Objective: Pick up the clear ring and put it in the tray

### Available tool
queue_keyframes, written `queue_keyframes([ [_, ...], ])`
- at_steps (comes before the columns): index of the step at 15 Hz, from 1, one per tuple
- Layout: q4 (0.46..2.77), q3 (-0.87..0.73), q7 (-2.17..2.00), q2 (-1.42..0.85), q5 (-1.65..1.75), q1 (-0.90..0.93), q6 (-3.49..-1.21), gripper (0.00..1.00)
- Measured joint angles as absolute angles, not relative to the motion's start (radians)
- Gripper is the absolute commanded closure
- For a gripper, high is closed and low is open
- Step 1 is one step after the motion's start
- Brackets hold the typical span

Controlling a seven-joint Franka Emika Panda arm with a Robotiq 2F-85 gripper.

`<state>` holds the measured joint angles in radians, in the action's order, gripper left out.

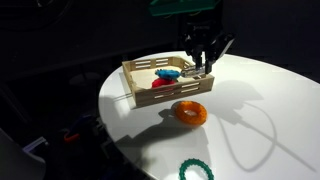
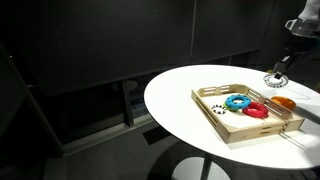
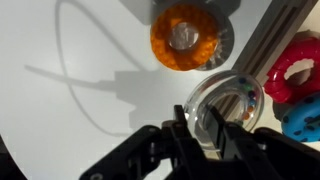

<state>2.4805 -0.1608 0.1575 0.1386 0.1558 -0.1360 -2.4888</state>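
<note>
In the wrist view my gripper (image 3: 201, 133) is shut on the rim of the clear ring (image 3: 232, 92), a transparent ring with small coloured beads inside. It holds the ring well above the table, beside the side wall of the wooden tray (image 3: 284, 32). In both exterior views the gripper (image 1: 203, 68) (image 2: 275, 78) hangs at the tray's edge (image 1: 165, 98) (image 2: 240, 131). The ring shows plainly at the fingertips in the second.
An orange ring (image 3: 185, 38) (image 1: 190, 112) (image 2: 284, 102) lies on the white round table next to the tray. A red ring (image 3: 300, 62) and a blue ring (image 3: 305, 115) lie in the tray. A green toothed ring (image 1: 195, 170) lies near the table's front edge.
</note>
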Motion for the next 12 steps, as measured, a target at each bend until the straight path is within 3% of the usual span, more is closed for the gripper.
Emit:
queue_keyframes([
  [11,2.480,-0.090,0.160,0.092,0.156,-0.062,-2.528,0.90],
  [12,2.479,-0.080,0.161,0.084,0.156,-0.052,-2.531,0.62],
])
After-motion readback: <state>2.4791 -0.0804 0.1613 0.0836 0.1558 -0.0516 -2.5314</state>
